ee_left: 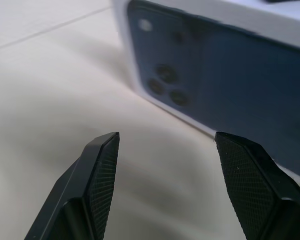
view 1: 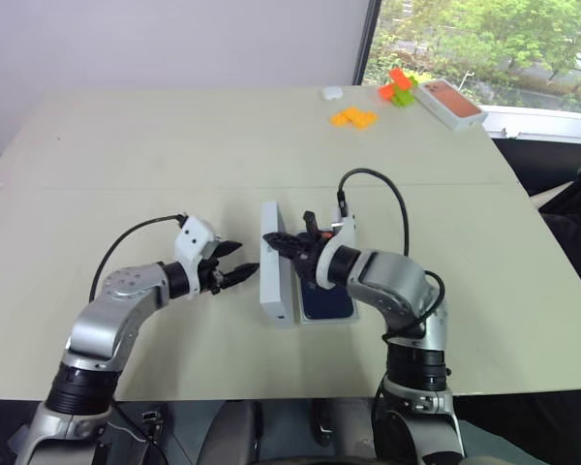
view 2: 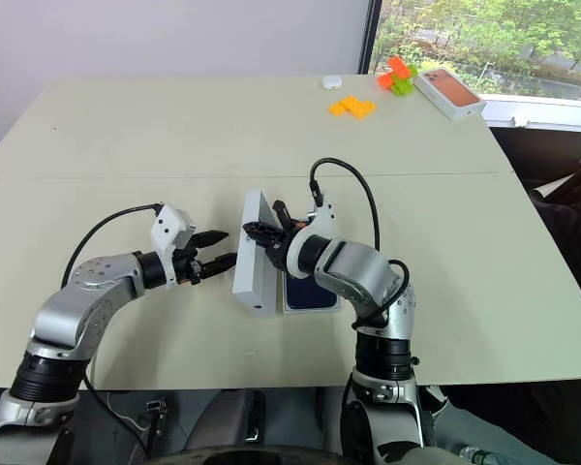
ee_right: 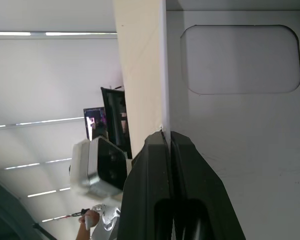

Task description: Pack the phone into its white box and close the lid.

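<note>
The lid [view 1: 274, 283] stands on its long edge mid-table. Its printed dark blue phone back [ee_left: 230, 75] faces my left gripper, and its plain white hollow inside [ee_right: 230, 125] faces the right arm. My right gripper [view 1: 274, 240] is shut on the lid's upper wall, its fingers [ee_right: 166, 150] pinching the thin edge. My left gripper [view 1: 242, 262] hovers open just left of the lid, apart from it, holding nothing. The phone [view 1: 327, 300], dark navy, lies flat just right of the lid, under my right forearm. A thin white rim around it [view 1: 310, 319] looks like the white box.
At the far right of the table are orange blocks [view 1: 353, 118], red and green blocks [view 1: 397, 89], a box printed with an orange-pink phone [view 1: 450, 104] and a small white object [view 1: 331, 93]. The table's front edge runs close beneath both arms.
</note>
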Robot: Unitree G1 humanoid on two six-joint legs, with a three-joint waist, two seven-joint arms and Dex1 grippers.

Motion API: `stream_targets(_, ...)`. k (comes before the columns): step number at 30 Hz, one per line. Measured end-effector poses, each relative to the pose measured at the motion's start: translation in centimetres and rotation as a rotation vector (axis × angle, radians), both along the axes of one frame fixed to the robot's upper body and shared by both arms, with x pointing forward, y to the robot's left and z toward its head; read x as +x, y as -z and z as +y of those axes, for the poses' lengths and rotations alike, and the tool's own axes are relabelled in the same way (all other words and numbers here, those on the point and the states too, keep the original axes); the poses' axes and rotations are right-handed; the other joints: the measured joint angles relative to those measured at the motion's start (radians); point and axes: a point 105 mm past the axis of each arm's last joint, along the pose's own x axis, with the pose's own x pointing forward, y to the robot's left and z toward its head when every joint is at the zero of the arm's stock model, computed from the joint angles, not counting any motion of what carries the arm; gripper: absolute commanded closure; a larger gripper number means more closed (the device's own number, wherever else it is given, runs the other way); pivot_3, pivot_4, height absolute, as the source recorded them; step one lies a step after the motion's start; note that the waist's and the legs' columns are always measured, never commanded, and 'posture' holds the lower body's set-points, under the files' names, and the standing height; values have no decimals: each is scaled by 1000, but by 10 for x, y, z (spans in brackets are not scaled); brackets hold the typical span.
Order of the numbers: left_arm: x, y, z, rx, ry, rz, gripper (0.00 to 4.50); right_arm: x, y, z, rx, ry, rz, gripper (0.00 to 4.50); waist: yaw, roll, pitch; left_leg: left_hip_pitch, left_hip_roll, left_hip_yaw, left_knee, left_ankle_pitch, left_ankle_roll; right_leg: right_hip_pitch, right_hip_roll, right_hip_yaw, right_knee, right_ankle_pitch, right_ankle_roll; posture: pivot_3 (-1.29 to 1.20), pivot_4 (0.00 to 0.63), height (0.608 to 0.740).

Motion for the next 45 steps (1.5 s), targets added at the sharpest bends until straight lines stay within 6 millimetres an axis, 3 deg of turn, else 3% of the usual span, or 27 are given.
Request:
stream_targets(3,-9,1,-5,-6,41,21,1245,-1,-2,1,12,-9,-14,3594,-1,0,0,0,0,0,0,0,0,0,0,0,0,0,0,0,150,740)
stream_targets(10,-8,2,-3,3,27,28,1245,-2,-3,2,23,-28,-34,167,0,0,0,0,0,0,0,0,0,0,1,0,0,0,0,0,150,740)
stream_targets(14,-7,1,-5,-1,24,23,1245,-3,2,-6,-59,-49,-79,71,1,1,0,0,0,0,0,0,0,0,0,0,-1,0,0,0,150,740)
stream_targets(18,-6,2,-11,-10,27,21,1245,3,13,-54,-351,-59,-197,71,9,2,1,-1,-4,0,0,0,1,2,-1,0,-3,0,0,0,150,740)
stream_targets(23,-3,-9,-33,-36,75,-23,1245,1,-4,-87,-468,-84,-345,71,4,2,1,0,0,1,0,-2,4,2,2,0,-3,0,0,0,150,740)
stream_targets(29,-4,-9,-43,-49,94,-21,1245,0,-17,-110,-595,-97,-488,71,8,2,1,0,1,1,0,-2,4,2,4,0,-3,0,0,0,150,740)
stream_targets(33,-4,-10,-57,-52,125,-29,1245,0,-16,-129,-805,-119,-591,71,10,1,1,0,0,1,1,-2,4,3,4,0,-4,0,0,0,150,740)
stream_targets(39,-3,-20,-74,-104,149,-38,1245,6,-13,-144,-957,-127,-724,71,11,1,1,0,0,1,1,-2,4,3,3,0,-4,0,0,0,150,740)
stream_targets(42,-1,-26,-70,-164,122,-11,1245,7,-13,-155,-1058,-143,-799,71,10,1,1,0,0,1,1,-2,4,3,3,0,-4,0,0,0,150,740)
stream_targets(45,11,-41,-39,-210,-5,-20,1245,5,-6,-162,-1142,-207,-846,71,7,1,2,1,1,1,1,-2,4,3,4,0,-3,0,0,0,150,740)
